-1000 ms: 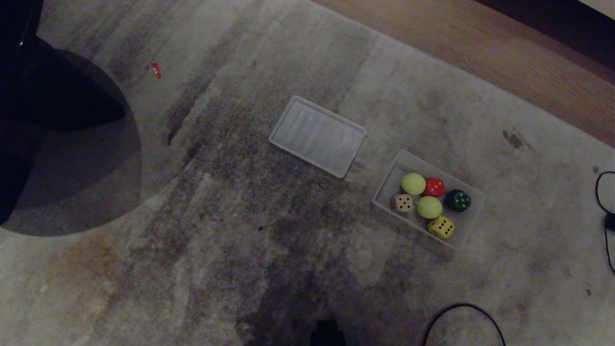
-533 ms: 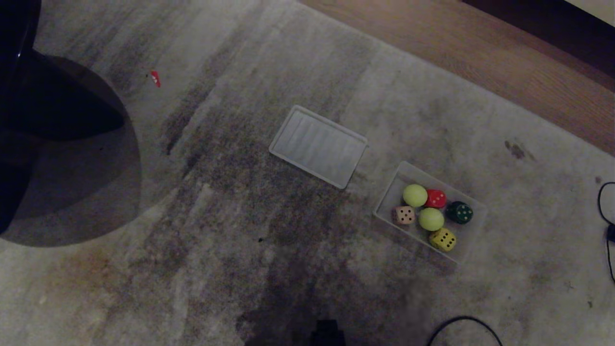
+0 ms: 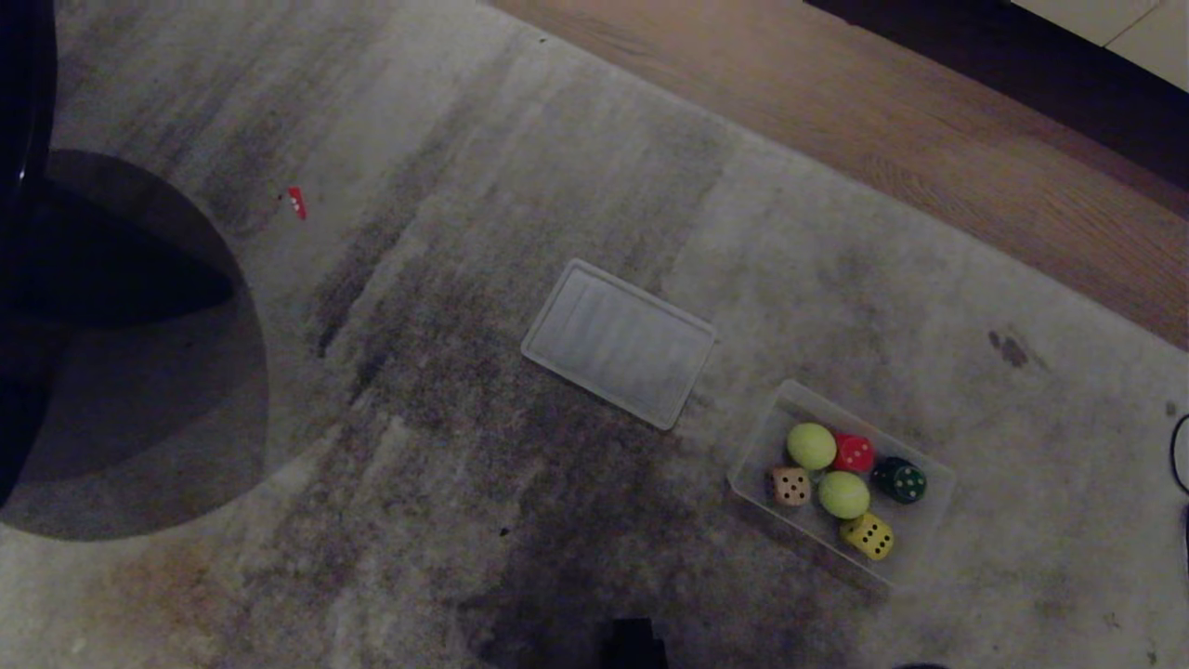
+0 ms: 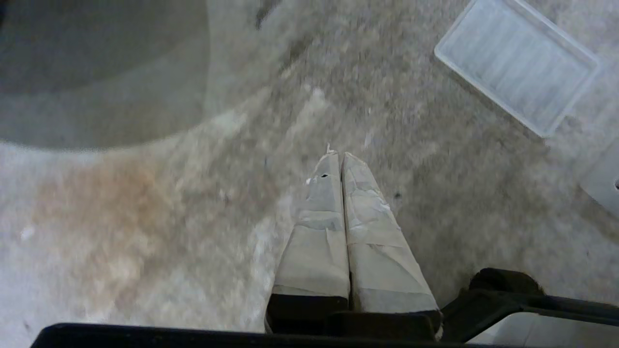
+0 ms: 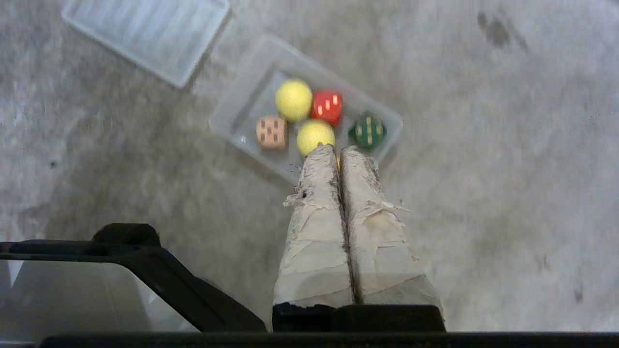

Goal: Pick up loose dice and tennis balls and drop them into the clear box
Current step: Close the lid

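**Final check: confirm all items are in the box before ending the task**

The carpet (image 3: 576,167) covers most of the floor, with a strip of wooden floor (image 3: 892,121) along its far edge. A dark rounded shape (image 3: 102,307) sits at the robot's left. The flat ribbed lid (image 3: 618,342) lies on the carpet, just beside the clear box (image 3: 934,506) but apart from it.

The clear box stands to the robot's right. Inside it lie both tennis balls (image 3: 811,445) and all four dice (image 3: 867,536): yellow, dark green, red and tan. No loose ball or die shows on the carpet in any view. The collecting work appears complete.

Step in hand, as judged: verify and stand by.
1. Scan the carpet around the box and lid for stray items.
2. Keep both arms clear of the box walls, which look light and could be knocked over.

The left gripper (image 4: 337,155) hangs above bare carpet, fingers pressed together, empty. The right gripper (image 5: 337,150) hangs above the box's near wall, fingers also pressed together, empty.
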`<state>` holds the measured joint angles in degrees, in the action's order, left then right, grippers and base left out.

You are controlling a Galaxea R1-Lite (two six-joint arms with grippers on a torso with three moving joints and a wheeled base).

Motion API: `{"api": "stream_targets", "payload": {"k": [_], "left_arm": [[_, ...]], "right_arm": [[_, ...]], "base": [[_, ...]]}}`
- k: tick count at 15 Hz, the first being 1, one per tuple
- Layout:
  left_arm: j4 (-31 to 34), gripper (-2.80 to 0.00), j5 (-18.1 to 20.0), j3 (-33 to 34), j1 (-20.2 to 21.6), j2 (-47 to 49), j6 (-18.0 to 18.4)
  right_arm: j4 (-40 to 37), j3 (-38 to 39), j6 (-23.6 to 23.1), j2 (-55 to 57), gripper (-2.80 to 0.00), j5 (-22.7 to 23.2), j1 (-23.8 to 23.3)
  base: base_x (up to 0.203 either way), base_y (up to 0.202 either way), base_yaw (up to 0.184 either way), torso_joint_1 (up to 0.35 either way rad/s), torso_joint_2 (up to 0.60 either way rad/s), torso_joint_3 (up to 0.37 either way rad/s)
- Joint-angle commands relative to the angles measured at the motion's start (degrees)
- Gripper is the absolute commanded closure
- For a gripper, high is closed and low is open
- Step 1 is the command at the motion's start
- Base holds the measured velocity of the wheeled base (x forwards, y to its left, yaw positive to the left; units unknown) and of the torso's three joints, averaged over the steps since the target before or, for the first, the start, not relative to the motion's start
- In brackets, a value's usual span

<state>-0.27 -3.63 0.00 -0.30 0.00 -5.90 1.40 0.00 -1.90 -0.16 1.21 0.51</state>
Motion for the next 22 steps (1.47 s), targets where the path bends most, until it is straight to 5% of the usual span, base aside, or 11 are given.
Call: {"api": "stream_targets", "payload": {"k": [1, 9, 22], "left_arm": [[0.09, 0.0, 0.12, 0.09, 0.04, 0.09, 0.54], [0.27, 0.0, 0.95, 0.09, -0.01, 0.09, 3.87], [0.27, 0.0, 0.99, 0.09, 0.0, 0.09, 4.14]], "right_arm": [[0.0, 0.53, -0.03, 0.16, 0.0, 0.02, 0.02], [0.0, 0.53, 0.58, 0.16, 0.0, 0.02, 0.02], [-0.08, 0.53, 0.58, 0.16, 0.0, 0.02, 0.02]], "base": [[0.145, 0.0, 0.003, 0.002, 0.0, 0.007], [0.007, 0.0, 0.007, -0.001, 0.0, 0.001], [0.001, -0.005, 0.119, 0.002, 0.0, 0.004]]}}
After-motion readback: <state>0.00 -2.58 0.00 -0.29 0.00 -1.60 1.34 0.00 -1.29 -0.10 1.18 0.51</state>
